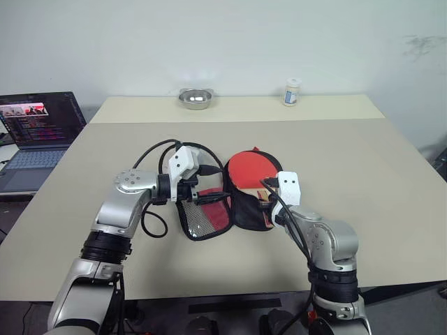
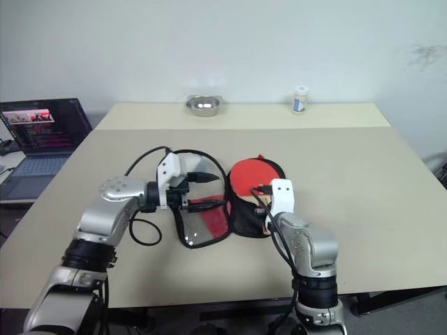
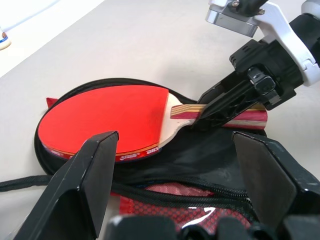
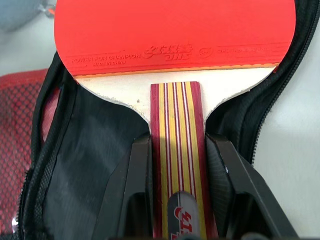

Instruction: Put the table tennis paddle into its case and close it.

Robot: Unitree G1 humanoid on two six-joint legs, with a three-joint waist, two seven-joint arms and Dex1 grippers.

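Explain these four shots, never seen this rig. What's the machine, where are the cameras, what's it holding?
It is a humanoid robot with two arms, each ending in a two-fingered black pincer. Two pictures come from a stereo camera on its head, looking down over a beige table. The other two come from cameras on its wrists, looking along the fingers.

On the table lies a soft black-and-red fabric case, unzipped and spread open, with its mesh-pocket flap folded out towards the robot's left. A red-faced table tennis paddle with a striped wooden handle rests on the black lining.

The right pincer is closed on the paddle's handle. The left pincer is open, hovering over the flap and holding nothing.

At the far edge stand a small metal bowl and a small white jar. An open laptop sits beside the table.
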